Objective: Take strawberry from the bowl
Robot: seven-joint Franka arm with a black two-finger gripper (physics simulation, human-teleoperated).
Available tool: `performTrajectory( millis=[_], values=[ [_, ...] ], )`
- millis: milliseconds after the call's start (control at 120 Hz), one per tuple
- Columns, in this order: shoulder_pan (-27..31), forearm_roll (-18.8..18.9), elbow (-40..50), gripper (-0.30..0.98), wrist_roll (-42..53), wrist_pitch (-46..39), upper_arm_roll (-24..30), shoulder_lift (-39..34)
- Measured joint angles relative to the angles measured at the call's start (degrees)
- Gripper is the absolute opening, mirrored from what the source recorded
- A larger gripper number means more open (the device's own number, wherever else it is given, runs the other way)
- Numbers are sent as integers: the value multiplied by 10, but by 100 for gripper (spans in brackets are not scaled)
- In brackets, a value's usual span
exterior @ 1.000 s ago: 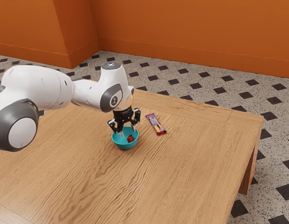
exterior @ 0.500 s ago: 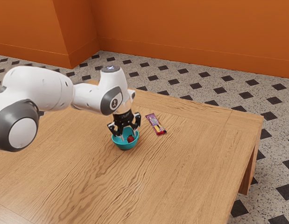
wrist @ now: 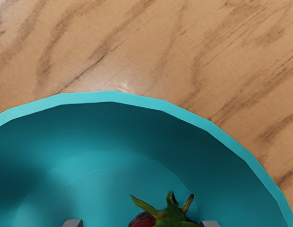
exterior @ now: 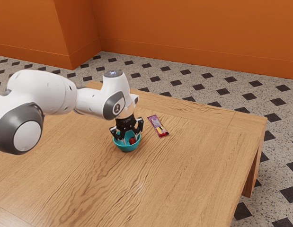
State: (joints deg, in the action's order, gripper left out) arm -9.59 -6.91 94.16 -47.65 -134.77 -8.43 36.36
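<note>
My gripper (exterior: 129, 141) points down into the teal bowl (exterior: 127, 148), its two fingers spread apart. The red strawberry (exterior: 132, 141) lies inside the bowl, between the fingertips and nearer to one of them. In the wrist view both tips of the gripper (wrist: 141, 223) show at the edge, with a wide gap on one side of the strawberry (wrist: 174, 215). Its green leaves face the camera and part of its red body is cut off. The rim of the bowl (wrist: 113, 97) curves around them.
A purple and red wrapped bar (exterior: 158, 126) lies on the wooden table (exterior: 193, 156), beside the bowl toward the exterior view's right. The table's far edge runs behind both.
My hand has come down further into the bowl, and the fingertips are now lower, at the strawberry. The bowl and the wrapped bar have stayed in place.
</note>
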Motion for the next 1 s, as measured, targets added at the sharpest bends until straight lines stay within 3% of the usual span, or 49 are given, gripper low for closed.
performTrajectory(
  millis=[217, 483, 800, 1000],
  values=[
    [3, -2, 0, 31, 19, -3, 0, 5],
    [2, -1, 1, 10, 24, -6, 0, 0],
    [1, -6, 3, 0, 16, -4, 0, -4],
    [-13, -6, 73, -1, 10, -2, -1, -97]
  ],
)
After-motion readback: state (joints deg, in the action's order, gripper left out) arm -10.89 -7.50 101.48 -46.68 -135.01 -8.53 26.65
